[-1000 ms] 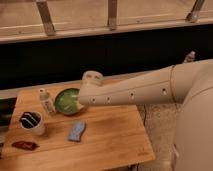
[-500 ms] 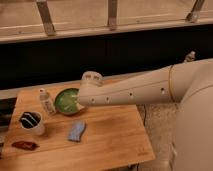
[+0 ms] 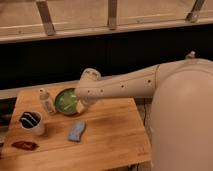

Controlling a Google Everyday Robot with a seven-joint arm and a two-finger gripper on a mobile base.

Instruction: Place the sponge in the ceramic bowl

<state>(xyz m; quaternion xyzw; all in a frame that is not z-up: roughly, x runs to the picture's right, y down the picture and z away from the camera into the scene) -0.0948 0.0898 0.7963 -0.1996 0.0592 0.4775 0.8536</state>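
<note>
The light-blue sponge (image 3: 76,131) lies flat on the wooden table (image 3: 110,135), in front of the bowl. The green ceramic bowl (image 3: 65,100) sits toward the table's back left, its right side partly covered by my arm. My gripper (image 3: 82,106) hangs at the end of the cream arm, at the bowl's right rim and a short way above and behind the sponge. It holds nothing that I can see.
A white mug with a dark, striped thing in it stands at the left. A small white bottle (image 3: 46,101) stands left of the bowl. A dark red flat object (image 3: 24,145) lies at the front left corner. A dark wall and railing run behind.
The arm's end has dropped slightly. The objects on the table have not moved.
</note>
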